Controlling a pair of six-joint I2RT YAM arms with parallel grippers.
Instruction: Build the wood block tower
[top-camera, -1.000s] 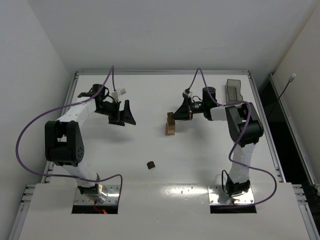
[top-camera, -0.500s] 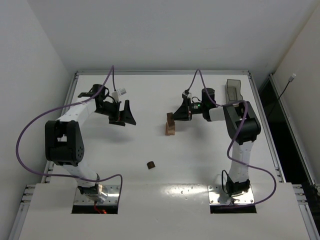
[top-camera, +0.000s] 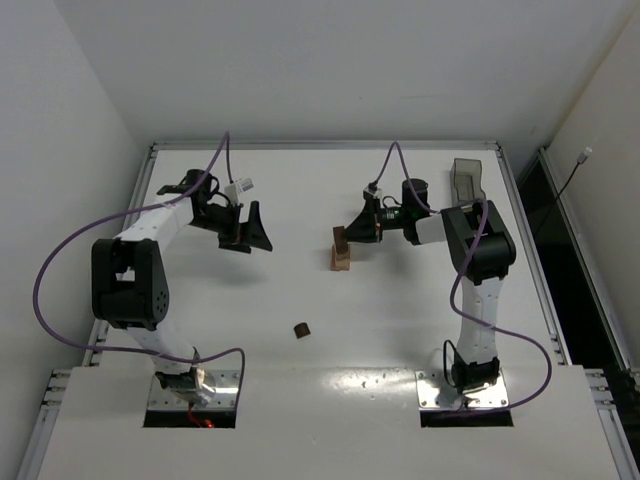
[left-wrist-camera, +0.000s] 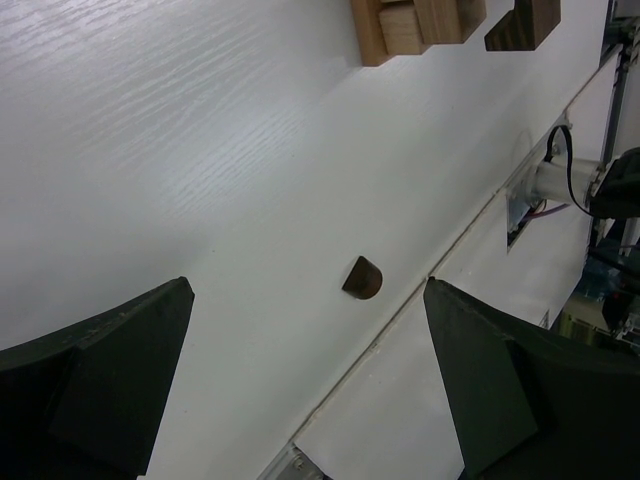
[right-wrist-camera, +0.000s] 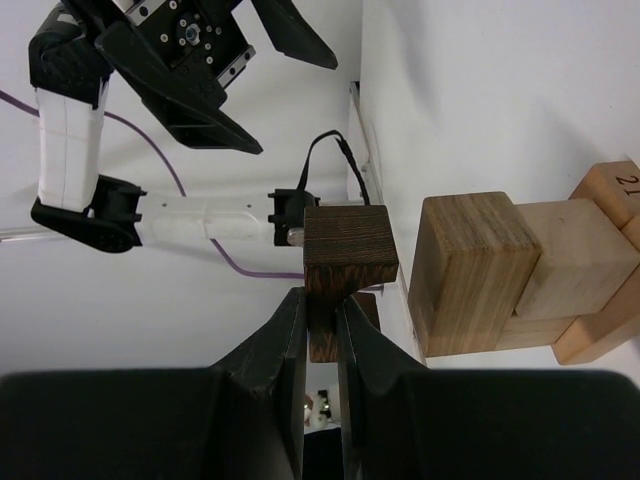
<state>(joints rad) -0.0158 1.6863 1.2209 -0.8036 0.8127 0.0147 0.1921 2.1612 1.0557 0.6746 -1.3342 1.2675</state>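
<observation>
The tower (top-camera: 343, 257) of light tan blocks stands mid-table. It also shows in the right wrist view (right-wrist-camera: 478, 275) and at the top edge of the left wrist view (left-wrist-camera: 415, 22). My right gripper (top-camera: 352, 230) is shut on a dark brown block (right-wrist-camera: 345, 250) and holds it close to the tower's top tan block, with a narrow gap between them. A loose dark brown half-round block (top-camera: 301, 329) lies nearer the front and shows in the left wrist view (left-wrist-camera: 362, 278). My left gripper (top-camera: 252, 235) hangs open and empty left of the tower, above the table.
A translucent grey bin (top-camera: 466, 180) stands at the back right, behind the right arm. The table's raised rim (top-camera: 320, 145) runs along the back. A seam to the front panel (left-wrist-camera: 440, 265) runs just past the half-round block.
My right gripper has edged slightly toward the tower with the dark block, and its arm has shifted a little left. The left arm has not moved.
</observation>
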